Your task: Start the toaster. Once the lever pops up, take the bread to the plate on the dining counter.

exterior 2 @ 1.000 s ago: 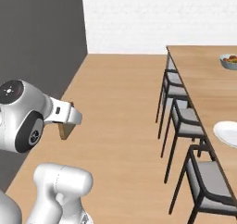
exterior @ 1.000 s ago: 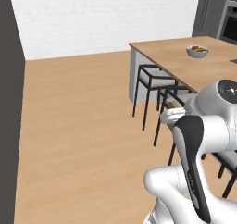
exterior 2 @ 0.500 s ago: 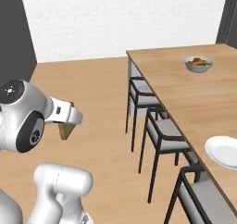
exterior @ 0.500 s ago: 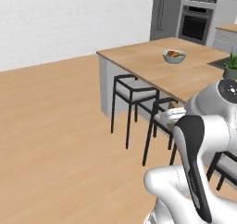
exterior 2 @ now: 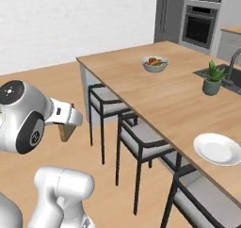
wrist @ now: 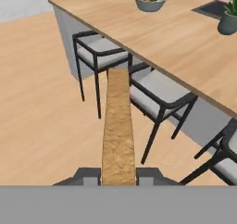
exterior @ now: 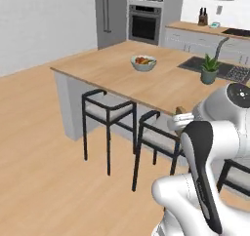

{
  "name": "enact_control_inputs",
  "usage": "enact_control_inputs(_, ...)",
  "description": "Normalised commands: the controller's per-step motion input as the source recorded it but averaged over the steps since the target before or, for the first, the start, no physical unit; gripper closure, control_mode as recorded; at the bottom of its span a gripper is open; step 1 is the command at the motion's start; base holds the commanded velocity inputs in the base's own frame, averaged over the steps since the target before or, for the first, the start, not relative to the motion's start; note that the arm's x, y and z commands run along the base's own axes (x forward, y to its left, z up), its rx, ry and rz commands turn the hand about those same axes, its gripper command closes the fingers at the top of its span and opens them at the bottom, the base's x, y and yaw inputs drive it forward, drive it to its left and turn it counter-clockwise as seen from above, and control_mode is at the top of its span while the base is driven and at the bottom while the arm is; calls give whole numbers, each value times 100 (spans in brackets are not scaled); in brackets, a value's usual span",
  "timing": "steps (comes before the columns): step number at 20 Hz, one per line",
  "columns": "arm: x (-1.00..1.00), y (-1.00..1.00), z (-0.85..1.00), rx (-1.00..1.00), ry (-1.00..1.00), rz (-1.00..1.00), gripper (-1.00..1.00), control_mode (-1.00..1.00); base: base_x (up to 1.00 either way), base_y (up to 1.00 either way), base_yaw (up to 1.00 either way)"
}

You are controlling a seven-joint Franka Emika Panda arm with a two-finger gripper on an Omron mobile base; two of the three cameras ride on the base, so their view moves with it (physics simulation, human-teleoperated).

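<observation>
Plate edge past frame

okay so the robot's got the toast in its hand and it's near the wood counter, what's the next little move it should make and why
Probably bring the base closer toward the plate. The hand is shut on the bread, edge-on between its fingers, but it hangs over the floor short of the stools, while the plate sits on the dining counter beyond them with nothing on it.

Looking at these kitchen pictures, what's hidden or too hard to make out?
- Golden-brown bread slice: hand view shows it edge-on, faces unseen; the white arm covers most of it in both base views.
- Gripper: cut by the hand view's bottom edge.
- Pale bowl: contents too small.
- Round white plate: right edge cuts it.
</observation>
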Motion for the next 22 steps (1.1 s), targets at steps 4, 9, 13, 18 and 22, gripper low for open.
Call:
enact_control_inputs(4, 0, 0, 0, 0, 0, 0, 100, 100, 0, 0, -81)
enact_control_inputs(9, 0, 0, 0, 0, 0, 0, 100, 100, 0, 0, -84)
enact_control_inputs(13, 0, 0, 0, 0, 0, 0, 100, 100, 1, 1, -83)
enact_control_inputs(18, 0, 0, 0, 0, 0, 0, 100, 100, 24, 24, -69)
enact_control_inputs(22, 0, 0, 0, 0, 0, 0, 100, 100, 31, 64, -21)
